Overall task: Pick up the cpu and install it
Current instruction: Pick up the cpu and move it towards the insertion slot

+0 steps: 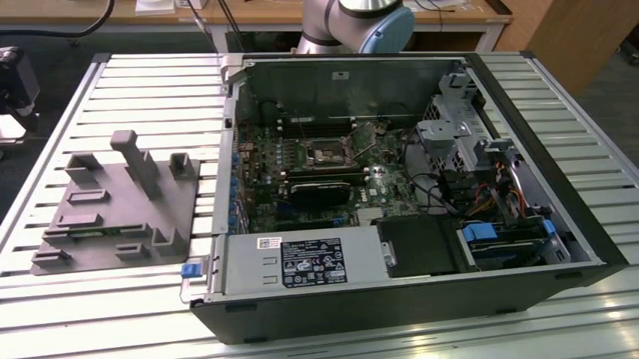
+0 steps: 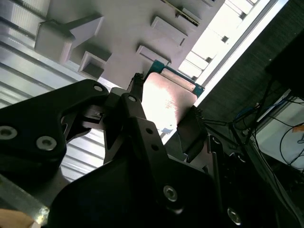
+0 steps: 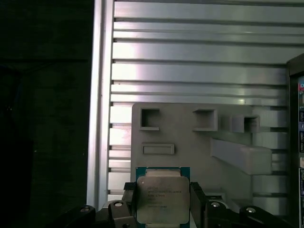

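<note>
- Your end effector (image 3: 163, 208) is closed on the cpu (image 3: 162, 197). One black finger (image 3: 197, 203) presses against each of two opposite edges, and the chip sits squarely between them.
- The cpu is a thin, flat square. Its top is a brushed silver metal plate that catches the light, and a narrow green-teal rim shows around it. You can see this in both wrist views.
- The fingers are matte black metal with angular links, fixed with round silver screw heads.
- Beneath the end effector and a little ahead of it lies the grey fixture block (image 3: 190, 142). It is dull moulded plastic with square pockets, a shallow rectangular recess and a long ramp-like post.
- The cpu appears to be held clear of that block rather than resting on it, though you cannot judge the gap.
- Under the block is the surface (image 3: 190, 71), made of ribbed aluminium slats with bright, glossy ridges and dark grooves.
- In the exterior view, the open computer case (image 1: 399, 307) stands just beside the fixture block. It is black sheet metal with a green board inside.
- On that board, well apart from the cpu in your end effector, is the socket (image 1: 328, 155), a small dark square in a metal frame.
- The arm (image 1: 360, 19) is smooth grey with a blue band.
</note>
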`<move>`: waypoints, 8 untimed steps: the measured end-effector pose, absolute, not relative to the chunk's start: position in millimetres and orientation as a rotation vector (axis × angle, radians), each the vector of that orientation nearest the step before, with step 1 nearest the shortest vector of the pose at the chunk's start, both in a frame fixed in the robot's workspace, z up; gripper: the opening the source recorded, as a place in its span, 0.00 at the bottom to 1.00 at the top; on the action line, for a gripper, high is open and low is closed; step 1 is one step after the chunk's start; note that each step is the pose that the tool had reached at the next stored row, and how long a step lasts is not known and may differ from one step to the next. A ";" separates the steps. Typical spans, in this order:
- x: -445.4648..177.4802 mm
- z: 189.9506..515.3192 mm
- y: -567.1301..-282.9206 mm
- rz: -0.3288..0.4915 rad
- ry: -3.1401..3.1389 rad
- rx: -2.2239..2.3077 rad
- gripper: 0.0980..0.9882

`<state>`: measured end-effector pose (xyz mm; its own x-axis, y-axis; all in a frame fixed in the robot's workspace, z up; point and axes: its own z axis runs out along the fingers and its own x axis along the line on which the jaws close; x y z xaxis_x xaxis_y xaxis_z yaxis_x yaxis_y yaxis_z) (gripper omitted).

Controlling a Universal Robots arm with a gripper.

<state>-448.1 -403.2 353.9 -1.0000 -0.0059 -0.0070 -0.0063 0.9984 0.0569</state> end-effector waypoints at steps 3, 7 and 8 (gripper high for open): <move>-448.1 356.4 -403.2 0.089 3.133 -0.009 0.49; -448.1 360.1 -403.2 0.089 3.133 -0.010 0.49; -448.1 361.2 -403.2 0.089 3.133 -0.010 0.49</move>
